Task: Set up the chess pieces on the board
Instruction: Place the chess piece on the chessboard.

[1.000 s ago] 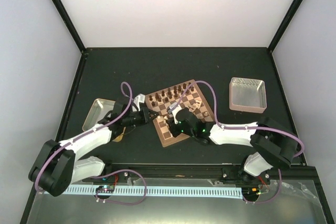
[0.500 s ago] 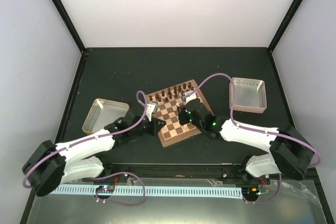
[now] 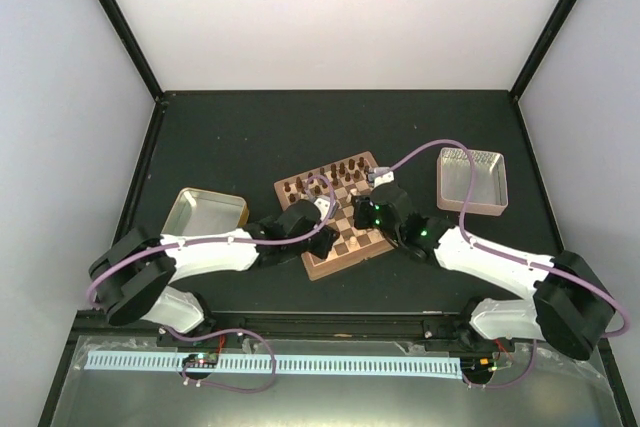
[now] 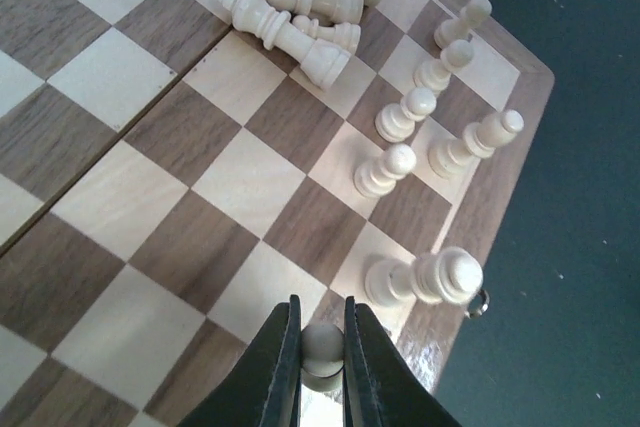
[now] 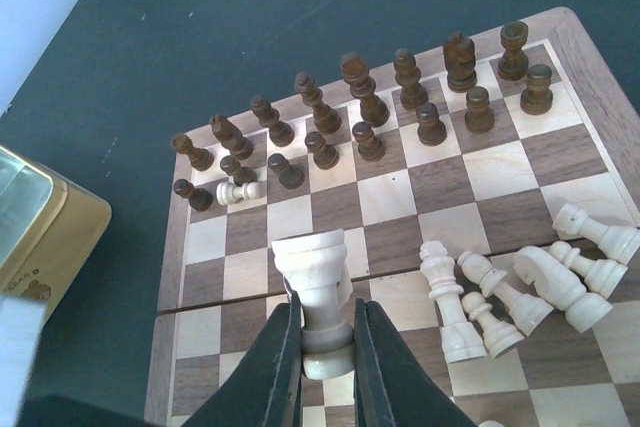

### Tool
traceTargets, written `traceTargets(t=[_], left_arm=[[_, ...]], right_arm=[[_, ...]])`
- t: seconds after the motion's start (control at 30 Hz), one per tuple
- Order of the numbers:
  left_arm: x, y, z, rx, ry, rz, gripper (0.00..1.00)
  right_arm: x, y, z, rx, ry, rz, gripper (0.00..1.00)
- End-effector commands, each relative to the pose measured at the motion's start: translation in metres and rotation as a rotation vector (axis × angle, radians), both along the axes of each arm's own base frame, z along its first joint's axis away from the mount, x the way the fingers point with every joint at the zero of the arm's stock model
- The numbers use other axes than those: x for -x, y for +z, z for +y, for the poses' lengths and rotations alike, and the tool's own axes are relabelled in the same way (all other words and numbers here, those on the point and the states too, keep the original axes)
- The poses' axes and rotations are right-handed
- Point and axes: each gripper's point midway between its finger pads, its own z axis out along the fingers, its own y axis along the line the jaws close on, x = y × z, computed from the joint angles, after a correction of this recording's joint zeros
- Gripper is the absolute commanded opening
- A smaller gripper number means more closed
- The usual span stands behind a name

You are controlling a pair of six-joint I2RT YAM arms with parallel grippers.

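1. Board (image 3: 348, 247): square, checkered, brown border. It lies turned at an angle on the dark worktop (image 3: 250, 137), between 2 metal trays.
2. Left tray (image 3: 185, 209): on the worktop, just left of the board.
3. Right tray (image 3: 490, 187): on the worktop, off the board's right corner and apart from it.
4. Left end effector (image 4: 320, 309): pinching a cream pawn (image 4: 322, 345) by its head, fingers pressed close on either side. The pawn is upright at a square in the board's edge row, beside a larger standing cream piece. Whether its base rests on the square cannot be told.
5. Right end effector (image 5: 326, 305): pinching a cream rook (image 5: 314, 265) low on its body, the crown clear above the fingers. The rook is upright over the board's middle. Contact with the board cannot be told.
6. Upright cream pieces (image 4: 385, 172): a short run of pawns and taller men standing along the edge rows near the board's corner, in the left wrist view.
7. Fallen cream pieces (image 5: 545, 285): several lying on their sides in a loose cluster on the board, right of the rook.
8. Stray cream pawn (image 5: 238, 191): on its side among the dark men.
9. Dark chessmen (image 5: 360, 82): standing in 2 rows along the board's far side.
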Motion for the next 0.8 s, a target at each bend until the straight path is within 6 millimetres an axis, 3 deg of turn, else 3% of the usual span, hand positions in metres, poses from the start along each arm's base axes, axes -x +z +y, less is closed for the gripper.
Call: traceTargets(t=[0.0,0.37,0.77], left_arm=[[-0.015,0.013,-0.02,0.016,-0.021,-0.069,0.05],[-0.025,0.005,-0.043,0.041,-0.046,-0.066,0.07],[-0.03,-0.012,-0.043,0.009,-0.025,-0.045,0.14]], right_arm=[[0.004,0.001,-0.005,-0.029,-0.014,0.013,0.04],[0.006,0.008,-0.011,-0.031,-0.021,-0.002,0.04],[0.008,0.008,-0.015,-0.031,-0.028,-0.002,0.04]])
